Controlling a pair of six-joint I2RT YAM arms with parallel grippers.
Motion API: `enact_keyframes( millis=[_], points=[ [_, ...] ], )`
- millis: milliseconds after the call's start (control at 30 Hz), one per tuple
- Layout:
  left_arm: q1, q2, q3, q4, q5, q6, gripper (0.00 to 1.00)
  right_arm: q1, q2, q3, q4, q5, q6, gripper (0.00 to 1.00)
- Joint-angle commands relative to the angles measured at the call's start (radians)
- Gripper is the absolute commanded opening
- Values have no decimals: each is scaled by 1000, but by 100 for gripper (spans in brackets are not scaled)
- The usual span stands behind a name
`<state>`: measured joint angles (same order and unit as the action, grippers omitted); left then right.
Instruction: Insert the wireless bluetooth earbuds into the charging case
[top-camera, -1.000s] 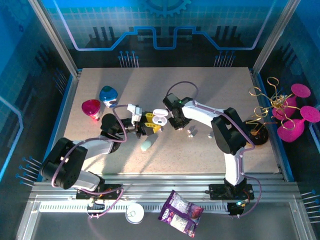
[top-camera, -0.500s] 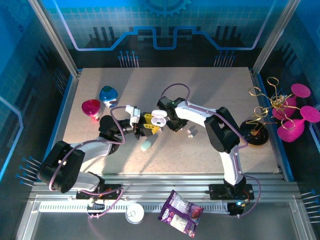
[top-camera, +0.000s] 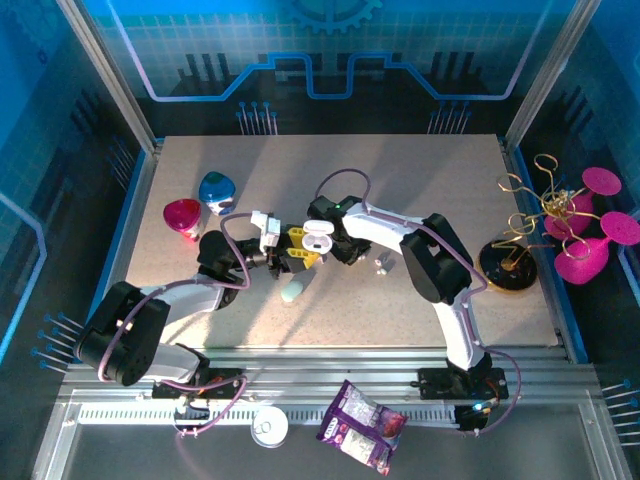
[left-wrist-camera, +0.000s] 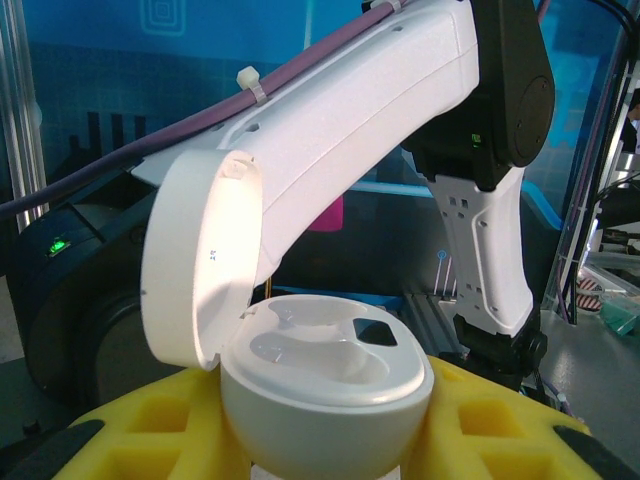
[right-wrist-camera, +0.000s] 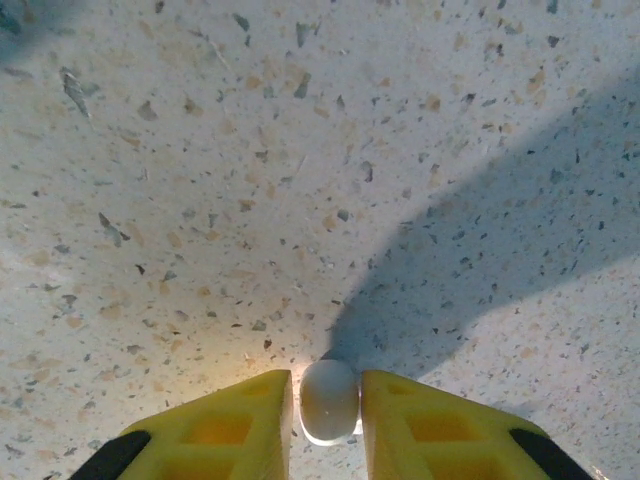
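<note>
Above the table, my left gripper clamped the open charging case, lid tipped back, sockets up. Well below it, down at the table top, my right gripper pinched one tiny earbud; I judged it needed lifting up and squaring over an empty one of those sockets before lowering gently.

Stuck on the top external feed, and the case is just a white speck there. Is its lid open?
Observer: Yes. On the left wrist camera the charging case sits clamped in the left gripper, with its lid swung up.
Operator: Anything seated inside?
Observer: No earbud in the recesses that show from that angle.
Operator: Has the right gripper got one?
Observer: On the right wrist camera the right gripper looks pinched on a small white earbud, with the speckled table behind it.
</note>
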<state>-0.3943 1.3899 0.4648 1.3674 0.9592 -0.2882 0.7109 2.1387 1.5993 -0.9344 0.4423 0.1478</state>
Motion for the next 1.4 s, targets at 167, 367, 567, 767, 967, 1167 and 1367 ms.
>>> enact_keyframes(
  millis=[167,367,567,767,967,1167,1367],
  points=[
    [9,-28,-18,34,19,23,34,15,30,25,-43,27,-14,22],
    [9,-32,-19,33,18,24,34,9,35,23,-35,15,-23,21],
    [12,-34,-21,33,15,23,34,-10,-4,-4,2,-46,-22,17],
    [11,-32,-23,33,9,23,34,-80,-166,-118,126,-253,4,17],
    [12,-37,-21,33,7,17,34,-209,-340,-261,243,-574,55,16],
    [19,-43,-33,33,-16,11,34,-348,-462,-407,376,-978,145,15],
    [30,-39,-46,33,-32,15,34,-434,-511,-524,524,-1248,258,15]
  ],
)
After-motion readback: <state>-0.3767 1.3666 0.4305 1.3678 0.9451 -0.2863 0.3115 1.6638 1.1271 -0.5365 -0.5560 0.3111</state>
